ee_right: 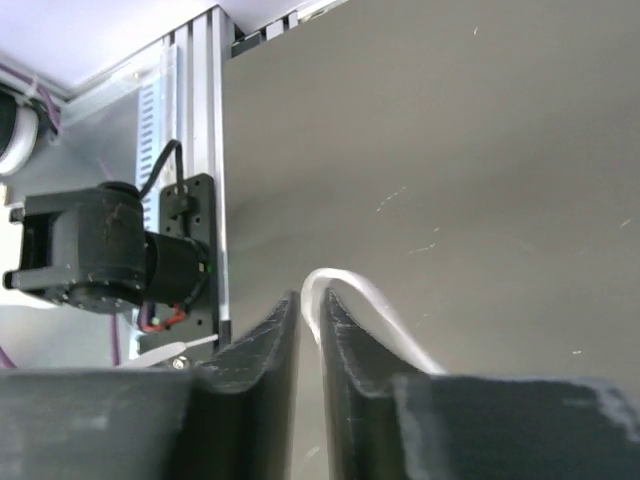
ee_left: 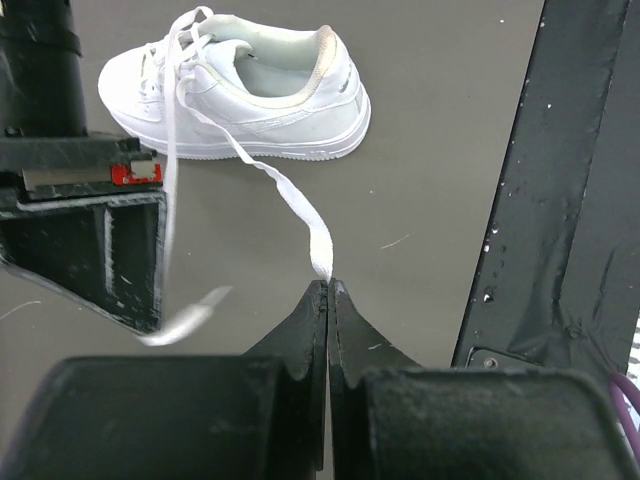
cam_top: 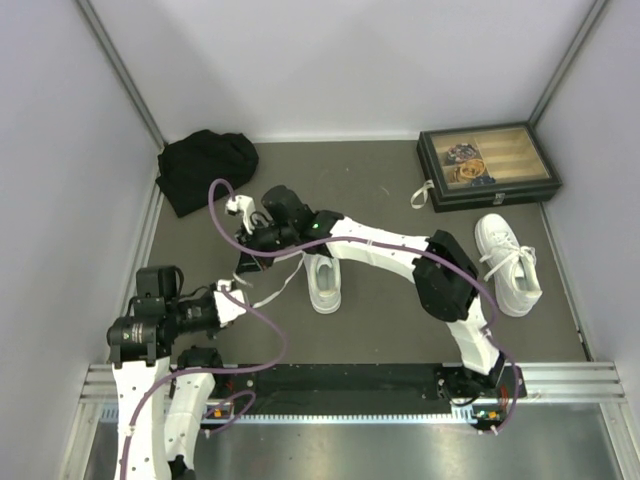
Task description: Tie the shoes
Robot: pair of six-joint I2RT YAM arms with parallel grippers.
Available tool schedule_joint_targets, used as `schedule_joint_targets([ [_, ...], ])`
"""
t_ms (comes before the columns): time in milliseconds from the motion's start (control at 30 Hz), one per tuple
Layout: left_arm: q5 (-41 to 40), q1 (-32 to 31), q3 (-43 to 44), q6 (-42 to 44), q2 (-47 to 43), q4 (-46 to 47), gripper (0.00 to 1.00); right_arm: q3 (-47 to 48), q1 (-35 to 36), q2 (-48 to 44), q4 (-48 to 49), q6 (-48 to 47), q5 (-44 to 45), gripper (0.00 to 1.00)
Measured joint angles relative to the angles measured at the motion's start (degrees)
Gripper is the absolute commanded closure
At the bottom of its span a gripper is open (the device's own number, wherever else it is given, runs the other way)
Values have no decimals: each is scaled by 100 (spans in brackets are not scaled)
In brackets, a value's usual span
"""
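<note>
Centre sneaker sits mid-worktop, no knot; its laces trail left and near. Left gripper: jaws clamped on one lace end. Right gripper: jaws slightly apart, lace loop in the gap. Second sneaker lies well right, unheld. I judge the tying barely begun.

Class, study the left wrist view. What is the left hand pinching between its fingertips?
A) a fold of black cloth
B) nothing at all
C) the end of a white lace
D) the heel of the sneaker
C: the left hand is closed on the tip of the lace, which runs back across the table to the white sneaker.
</note>
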Motion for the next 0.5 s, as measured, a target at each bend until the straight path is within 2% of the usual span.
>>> schedule_joint_targets([
  [33,-2,0,0,35,0,-7,100,0,2,31,4,17,-15,55],
  [133,0,0,24,72,4,-35,100,0,-20,57,-59,44,-55,36],
  [233,11,0,101,61,48,-35,100,0,-109,-2,-140,-7,-125,27],
  [367,101,0,170,-236,345,313,100,0,-511,-361,-514,-144,-195,23],
  [500,142,-4,184,-1152,977,1513,100,-46,-1235,-1010,-946,-369,-216,23],
])
